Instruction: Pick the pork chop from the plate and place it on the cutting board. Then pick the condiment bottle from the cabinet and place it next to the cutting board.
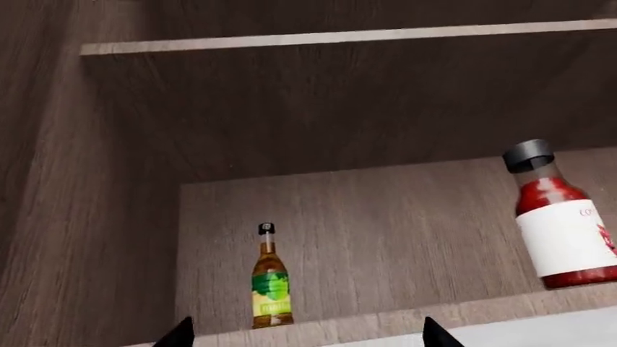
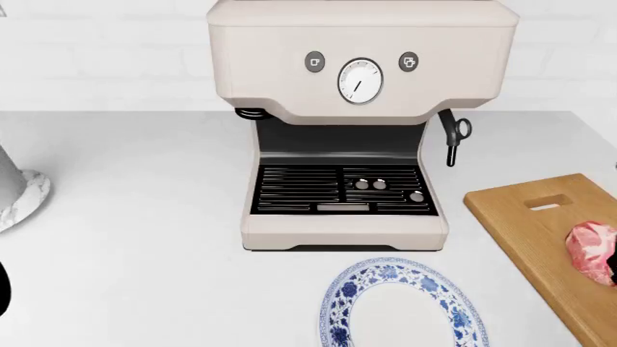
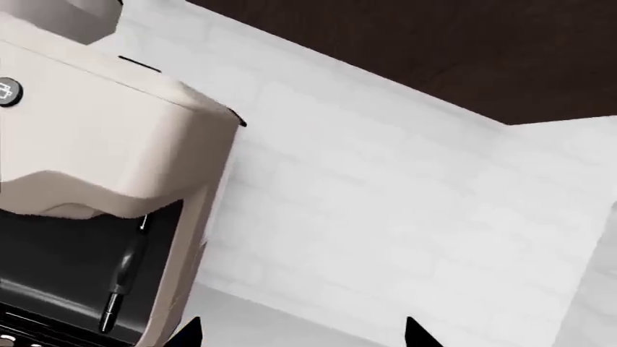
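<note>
Left gripper (image 1: 306,334): tips spread, empty, raised toward cabinet shelf (image 1: 386,238); condiment bottle (image 1: 561,217) upright there, well apart from green-labelled bottle (image 1: 271,278); pork chop (image 2: 592,249) on cutting board (image 2: 540,231).

In the head view, the pork chop (image 2: 592,251) is running off the frame at 3 o'clock, and the cutting board (image 2: 536,230) under it is being cut off at 3 and at 5 o'clock. The plate (image 2: 337,300) is losing its near rim at 6 o'clock. The espresso machine (image 2: 362,54) is being cropped at 12 o'clock.

In the left wrist view, the condiment bottle (image 1: 557,217) is slipping past the edge, its label print too partial to read. Only two dark fingertips (image 1: 178,334) of the left gripper (image 1: 306,338) are showing.

In the right wrist view, only the tips of the right gripper (image 3: 300,338) are showing.
</note>
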### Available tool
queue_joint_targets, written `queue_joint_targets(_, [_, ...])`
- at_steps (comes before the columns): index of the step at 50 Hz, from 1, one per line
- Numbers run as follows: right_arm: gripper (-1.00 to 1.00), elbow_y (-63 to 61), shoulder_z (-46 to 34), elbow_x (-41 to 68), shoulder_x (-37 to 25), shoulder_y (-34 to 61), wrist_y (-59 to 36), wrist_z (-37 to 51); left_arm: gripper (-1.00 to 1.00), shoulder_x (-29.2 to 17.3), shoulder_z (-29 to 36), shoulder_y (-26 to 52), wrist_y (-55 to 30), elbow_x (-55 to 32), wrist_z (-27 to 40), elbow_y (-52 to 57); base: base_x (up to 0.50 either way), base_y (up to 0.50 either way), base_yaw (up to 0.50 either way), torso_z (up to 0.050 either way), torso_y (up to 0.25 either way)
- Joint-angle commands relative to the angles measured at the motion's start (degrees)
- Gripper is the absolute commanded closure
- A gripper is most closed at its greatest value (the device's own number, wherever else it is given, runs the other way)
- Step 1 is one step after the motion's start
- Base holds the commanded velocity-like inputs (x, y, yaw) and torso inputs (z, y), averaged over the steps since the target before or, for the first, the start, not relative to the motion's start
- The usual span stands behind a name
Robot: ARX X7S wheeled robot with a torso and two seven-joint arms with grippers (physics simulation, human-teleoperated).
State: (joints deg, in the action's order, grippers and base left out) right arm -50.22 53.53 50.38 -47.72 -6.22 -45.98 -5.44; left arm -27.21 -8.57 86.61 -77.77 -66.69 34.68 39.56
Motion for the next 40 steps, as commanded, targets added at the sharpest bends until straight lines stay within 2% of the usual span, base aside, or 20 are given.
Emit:
queue_joint_targets(1, [-1.00,-1.78,23.43,24.68,-7.21,4.36,-7.34,6.80,-1.00,-0.48,-3.73,0.79,-3.94,-8.79,3.58,1.78,0.00,0.00,0.00,0.000,0.000])
queue_joint_targets(11, [-1.00,-2.42,42.06,44.71,-11.28,1.81,-11.13,12.08,-1.00,-1.00,-3.19,0.16,-2.95,-9.71,3.62,1.50,0.00,0.00,0.00,0.000,0.000])
queue_joint_targets(12, [-1.00,-0.95,33.46,48.67,-19.87,-1.01,-2.53,20.68,-1.00,-1.03,-3.09,0.13,-2.83,-9.71,3.57,1.46,0.00,0.00,0.00,0.000,0.000])
queue_joint_targets(13, [-1.00,1.40,24.87,48.05,-28.47,-5.10,6.06,29.27,-1.00,-1.04,-3.01,0.15,-2.76,-9.87,3.62,1.42,0.00,0.00,0.00,0.000,0.000])
queue_joint_targets(14, [-1.00,3.61,19.39,46.81,-37.06,-7.91,14.66,37.87,-1.00,-1.05,-2.92,0.20,-2.72,-10.08,3.68,1.42,0.00,0.00,0.00,0.000,0.000])
queue_joint_targets(15, [-1.00,4.14,18.70,45.50,-42.28,-8.53,20.98,42.90,-1.00,-1.06,-2.86,0.22,-2.66,-10.25,3.74,1.41,0.00,0.00,0.00,0.000,0.000])
queue_joint_targets(25, [-1.00,4.17,19.93,45.08,-42.28,-6.73,22.86,41.06,-1.00,-1.24,-1.52,-0.58,-1.29,-9.74,2.53,1.61,0.00,0.00,0.00,0.000,0.000])
queue_joint_targets(26, [-1.00,12.76,11.33,48.84,-33.69,1.87,14.27,49.65,-1.00,-1.23,-1.43,-0.60,-1.24,-9.90,2.57,1.62,0.00,0.00,0.00,0.000,0.000])
queue_joint_targets(27, [-1.00,17.37,2.74,43.02,-25.09,10.46,5.67,53.55,-1.00,-1.22,-1.37,-0.66,-1.17,-9.99,2.57,1.63,0.00,0.00,0.00,0.000,0.000])
queue_joint_targets(28, [-1.00,18.54,-5.85,50.44,-16.50,19.06,-2.92,60.60,-1.00,-1.23,-1.28,-0.76,-1.06,-9.99,2.47,1.66,0.00,0.00,0.00,0.000,0.000])
queue_joint_targets(30, [-1.00,20.36,-23.04,49.96,0.69,36.25,-20.11,61.16,-1.00,-1.30,-1.01,-1.02,-0.78,-9.74,2.13,1.71,0.00,0.00,0.00,0.000,0.000])
queue_joint_targets(36, [-1.00,26.71,-73.13,44.13,6.53,87.81,-20.15,57.55,-1.00,-1.63,-0.69,-2.10,-0.02,-9.40,1.40,1.90,0.00,0.00,0.00,0.000,0.000])
queue_joint_targets(40, [-1.00,31.22,-74.73,40.19,9.83,122.19,-19.59,54.44,-1.00,-2.05,-0.93,-2.89,0.38,-9.72,1.20,2.32,0.00,0.00,0.00,0.000,0.000])
